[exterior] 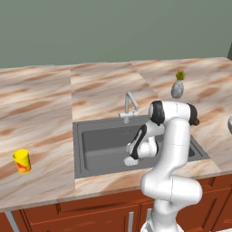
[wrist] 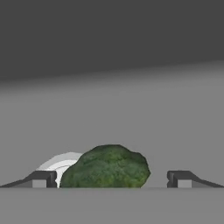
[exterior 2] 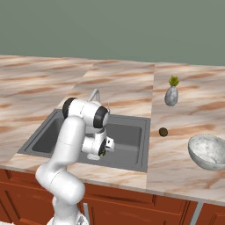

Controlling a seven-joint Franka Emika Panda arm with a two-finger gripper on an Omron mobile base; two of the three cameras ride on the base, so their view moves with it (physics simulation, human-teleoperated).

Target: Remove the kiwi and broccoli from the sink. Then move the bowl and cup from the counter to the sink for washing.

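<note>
Two dark fingertips (wrist: 39,178) stand wide apart in the hand view, with the broccoli (wrist: 107,167) between them on the grey floor of the sink (wrist: 131,109), a pale round drain (wrist: 59,162) just behind it. It is a dark green, bumpy floret, not pinched. The gripper (wrist: 111,179) is spread open. From the right base view, the kiwi (exterior 2: 163,132), small and brown-olive, lies on the counter (exterior 2: 184,118) beside the sink, near the whitish-grey bowl (exterior 2: 206,151). The left base view shows the yellow cup (exterior: 21,161) with its red-orange mark, standing on the counter well left of the sink.
</note>
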